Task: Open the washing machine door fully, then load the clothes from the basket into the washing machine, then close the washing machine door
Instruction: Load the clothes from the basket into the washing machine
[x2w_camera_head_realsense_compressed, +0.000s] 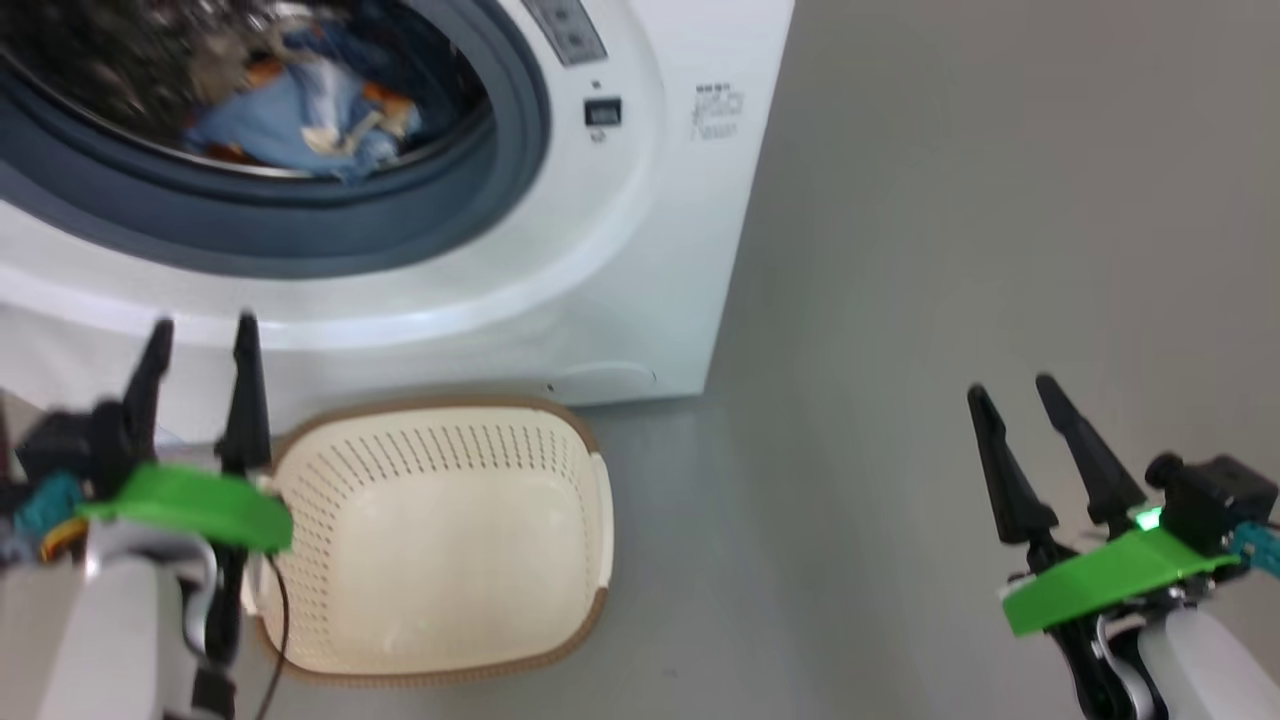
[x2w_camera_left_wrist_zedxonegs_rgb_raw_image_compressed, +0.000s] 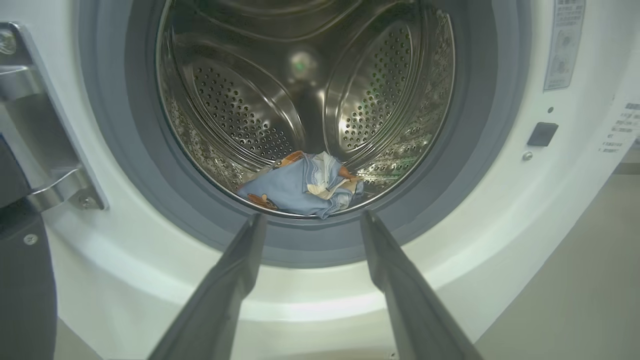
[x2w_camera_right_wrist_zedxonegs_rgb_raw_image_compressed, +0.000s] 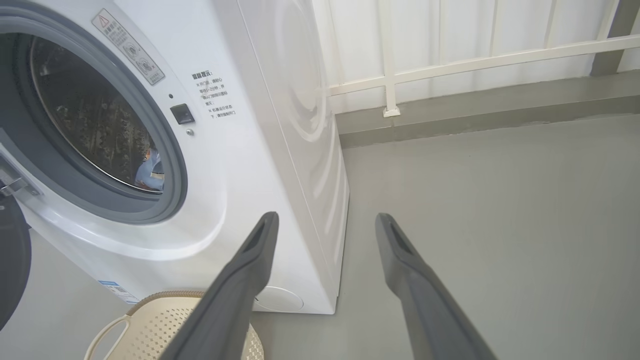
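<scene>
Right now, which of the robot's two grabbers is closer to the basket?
The left gripper: it sits right beside the basket, at its left rim, while the right gripper is far off over the grey floor.

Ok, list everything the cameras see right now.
washing machine: one, white, before the robot
drum: one, steel, inside it
gasket: one, blue-grey, around drum mouth
clothes: one heap, light blue with orange, low in drum
washing machine door: one, black, swung open left of opening
basket: one, cream, brown rim, before machine, looks empty
round cover: one, white, low on machine front
floor: one, grey, all around
railing: one, white, beyond machine
left gripper: one, dark fingers, open, facing drum
right gripper: one, dark fingers, open, over bare floor
</scene>
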